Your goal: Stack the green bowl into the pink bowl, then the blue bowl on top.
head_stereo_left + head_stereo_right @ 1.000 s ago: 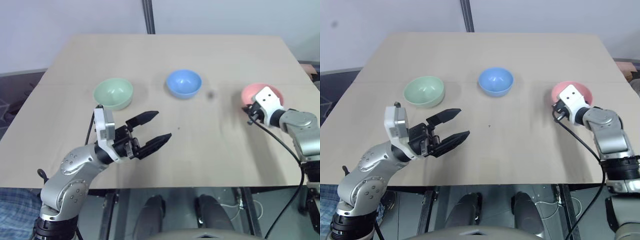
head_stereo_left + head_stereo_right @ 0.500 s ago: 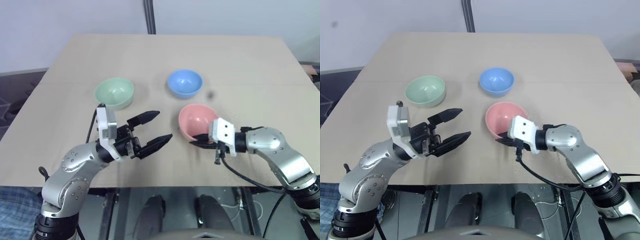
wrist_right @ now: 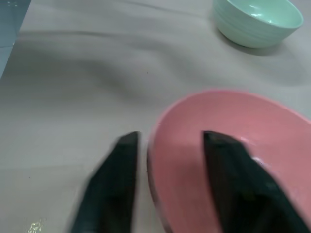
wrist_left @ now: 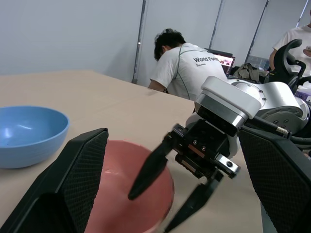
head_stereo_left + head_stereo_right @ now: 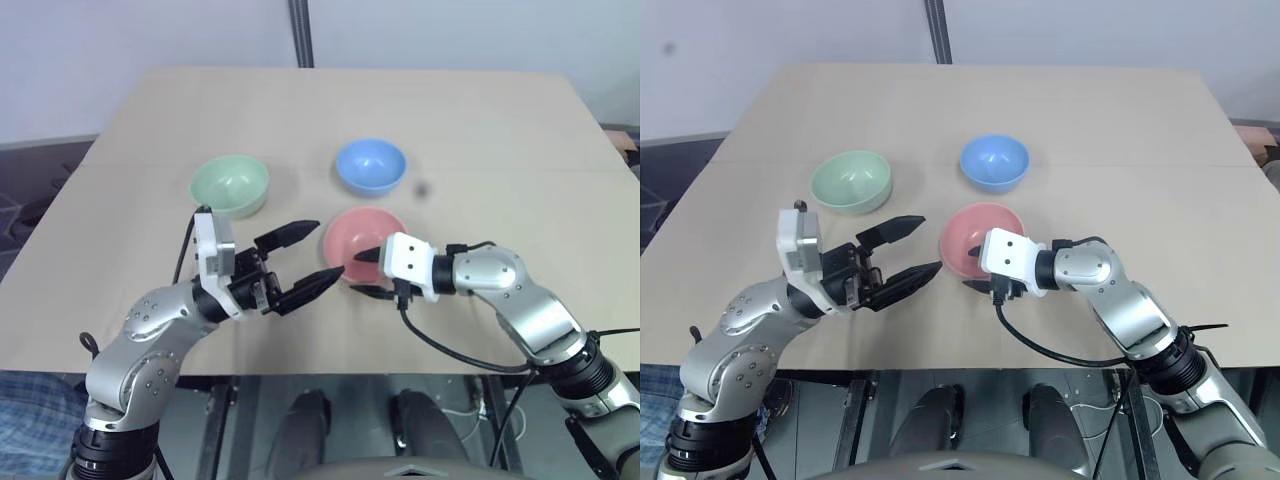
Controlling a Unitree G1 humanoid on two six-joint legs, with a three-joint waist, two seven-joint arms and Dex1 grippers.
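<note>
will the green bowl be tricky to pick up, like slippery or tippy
The small round mint-green plastic bowl looks stiff and probably light. Its smooth, glossy wall could be somewhat slippery, so a pinch across the rim seems safer than squeezing its curved sides. It sits upright on the wooden table on a narrower base, so a sideways nudge would more likely slide or rock it.

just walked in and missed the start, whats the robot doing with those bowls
The robot is stacking three small plastic bowls on a light wooden table. Its right gripper straddles the near rim of the salmon-pink bowl, one finger inside and one outside, jaws apart around the rim. That bowl now sits mid-table, brought over from the right edge. The left gripper waits open just left of it, holding nothing. The mint-green bowl and the sky-blue bowl sit farther back, neither stacked yet.
</note>
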